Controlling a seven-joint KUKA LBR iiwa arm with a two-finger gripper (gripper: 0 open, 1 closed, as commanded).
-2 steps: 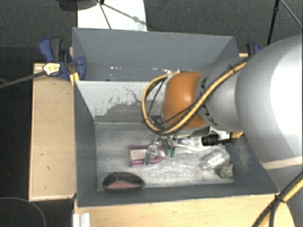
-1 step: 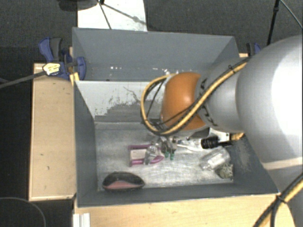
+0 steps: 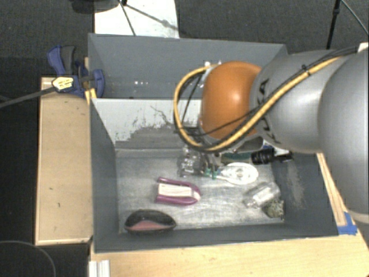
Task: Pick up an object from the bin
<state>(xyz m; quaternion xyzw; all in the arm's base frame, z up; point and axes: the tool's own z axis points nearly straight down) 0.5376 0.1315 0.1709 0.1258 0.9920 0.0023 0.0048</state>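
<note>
My gripper (image 3: 193, 165) hangs low over the middle of the bin floor, below the orange cover; its metal body shows. Just right of it lies a white oval thing with green trim (image 3: 239, 173), close to or touching the gripper. Below it, a purple and white tube-like thing (image 3: 177, 192) lies on the floor, apart from the gripper. Nothing shows between the fingers.
A dark oval thing with a pink face (image 3: 150, 221) lies at the front left of the bin. A crumpled clear wrapper with a brownish lump (image 3: 265, 199) sits at the right. A black marker-like thing (image 3: 266, 155) pokes out under the arm at the right.
</note>
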